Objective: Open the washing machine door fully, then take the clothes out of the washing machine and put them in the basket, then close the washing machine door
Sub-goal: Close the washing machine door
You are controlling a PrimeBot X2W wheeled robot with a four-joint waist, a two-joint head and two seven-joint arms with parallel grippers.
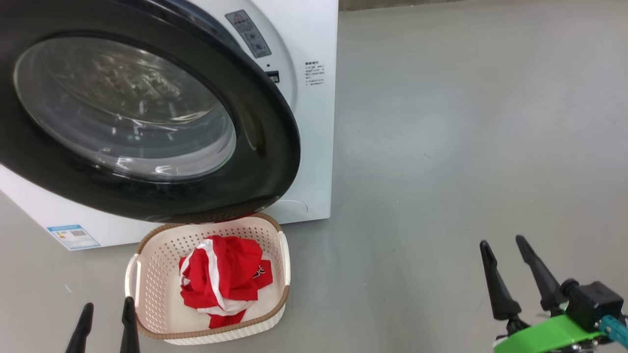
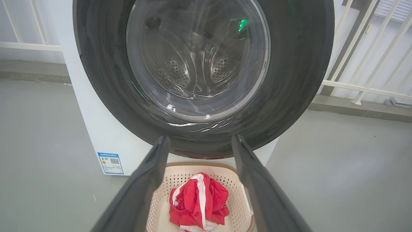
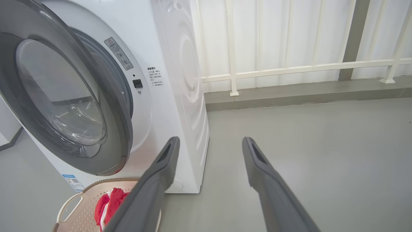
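The washing machine door (image 1: 265, 147) with its black rim and glass bowl stands partly swung out from the white washing machine (image 1: 314, 122), above the basket. The red and white clothes (image 1: 223, 279) lie bundled in the cream basket (image 1: 157, 250) on the floor before the machine. My left gripper (image 1: 105, 321) is open at the basket's near left corner, empty. My right gripper (image 1: 505, 262) is open and empty over bare floor, far right of the basket. The left wrist view shows the door (image 2: 289, 80), the clothes (image 2: 198, 203) and the open left gripper (image 2: 199, 141). The right wrist view shows the door (image 3: 122, 129), the basket (image 3: 77, 206) and the open right gripper (image 3: 210, 143).
Grey floor (image 1: 466, 122) stretches to the right of the machine. A white railing (image 3: 289, 69) and a low kerb run behind it. A blue label (image 1: 73, 237) sits low on the machine's front.
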